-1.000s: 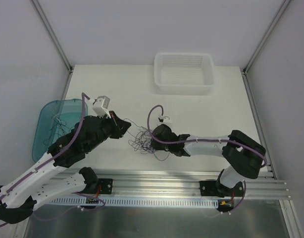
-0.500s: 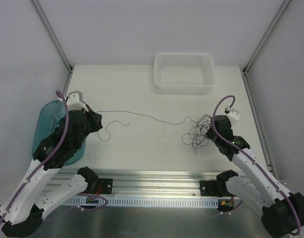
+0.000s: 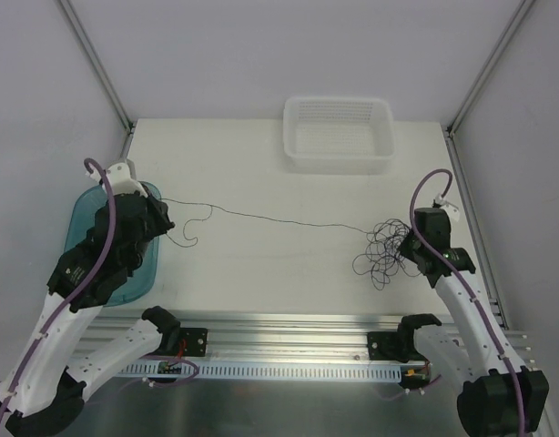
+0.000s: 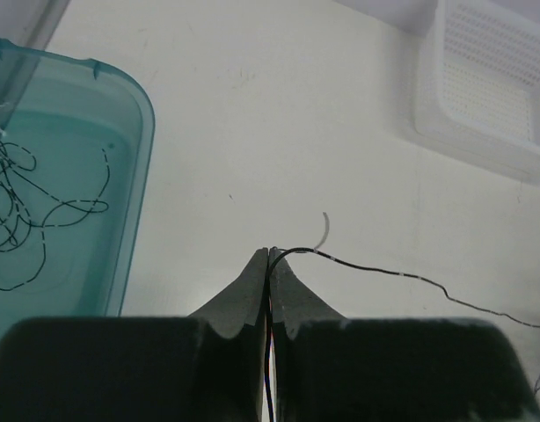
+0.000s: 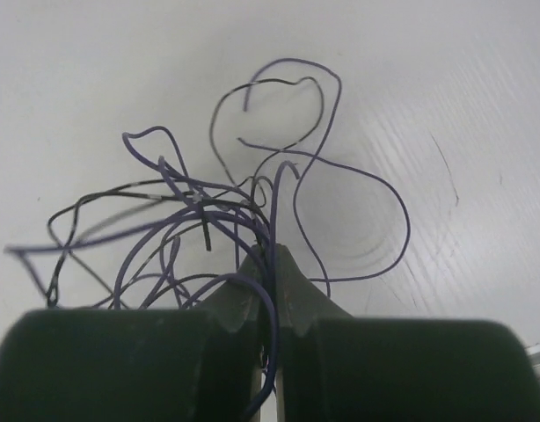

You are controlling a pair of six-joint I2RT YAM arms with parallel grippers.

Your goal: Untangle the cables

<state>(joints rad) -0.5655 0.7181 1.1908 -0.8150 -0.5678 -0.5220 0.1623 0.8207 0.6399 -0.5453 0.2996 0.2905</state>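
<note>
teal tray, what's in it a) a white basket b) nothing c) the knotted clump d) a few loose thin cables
d: the left wrist view shows a few loose cables lying inside the teal tray, while the knotted clump is gripped by the right pincer.

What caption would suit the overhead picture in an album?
Left end effector and right end effector hold one thin wire stretched across the table, running into a tangled clump.

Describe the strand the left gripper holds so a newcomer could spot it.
On the white table, look between the teal bin on the left and the tangled clump on the right. The strand is the one thin dark wire stretched nearly straight between the left gripper and that clump; every other wire is curled.
</note>
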